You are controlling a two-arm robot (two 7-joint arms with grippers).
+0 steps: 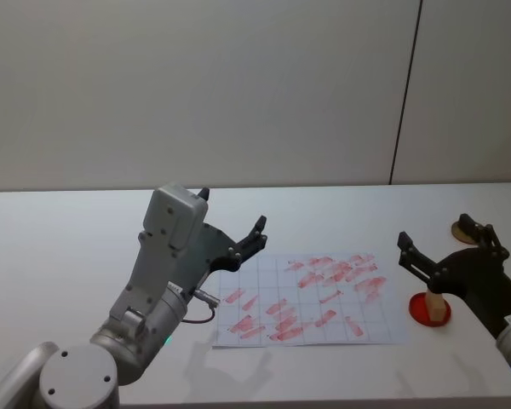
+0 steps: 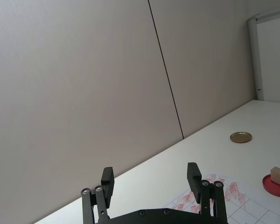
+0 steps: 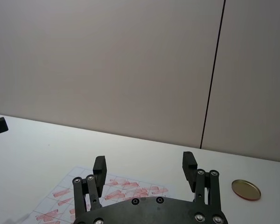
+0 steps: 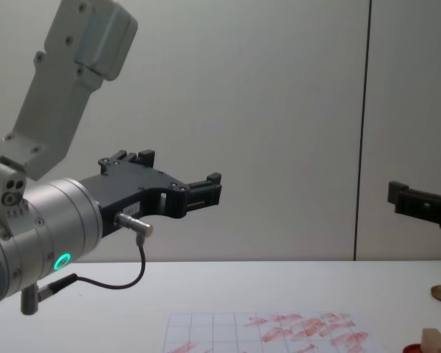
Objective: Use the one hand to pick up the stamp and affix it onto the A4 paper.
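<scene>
My right black end effector [image 1: 434,232] hovers wide open near the small tan wooden stamp [image 1: 437,308], which stands on the flat red round pad [image 1: 418,309] right of the red-smeared gridded white paper [image 1: 266,279], so I should descend straight and grip its sides squarely, while my left end effector [image 2: 150,175] idles open above the paper's left edge.

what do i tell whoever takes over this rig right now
Small tan wooden block stamp stands on the flat red round pad, right of the white gridded A4 paper, which carries many red marks.
Left gripper: jaws open, empty, raised by the paper's left edge.
Right gripper: jaws open, empty, raised near the stamp.
Stamp not yet grasped.
To do: grasp it, press it on the paper.
</scene>
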